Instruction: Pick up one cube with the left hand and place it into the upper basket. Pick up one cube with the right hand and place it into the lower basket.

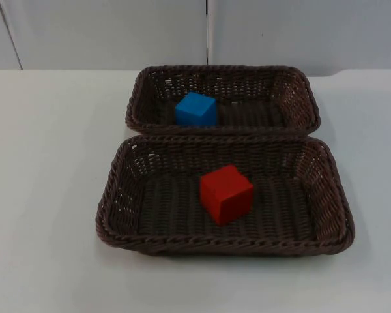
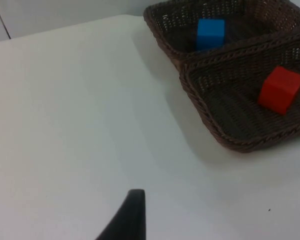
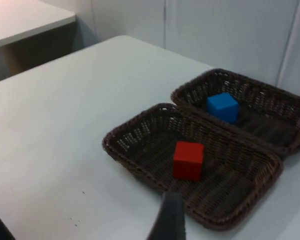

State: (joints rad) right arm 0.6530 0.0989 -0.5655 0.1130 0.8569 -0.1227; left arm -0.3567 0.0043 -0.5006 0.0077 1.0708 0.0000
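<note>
In the top view, two dark brown woven wicker baskets sit edge to edge at the centre of the white table top [image 1: 45,195]. The upper basket [image 1: 300,85] lies toward the grey partition wall [image 1: 104,32] at the top of the frame, and the lower basket [image 1: 117,195] lies below it, their long rims touching. A blue cube [image 1: 196,109] rests on the floor of the upper basket, left of its middle. A red cube [image 1: 226,193] sits near the centre of the lower basket, turned slightly on its base. Each basket holds one cube, so both placements look finished.

The left gripper [image 2: 127,220] hangs over bare table well apart from the baskets, and the right gripper [image 3: 170,220] hangs high and well back from the baskets. Both appear pulled back, clear of the baskets, as arms that wait. Each shows one black fingertip, and the fingers of both are apart; neither holds a cube.
</note>
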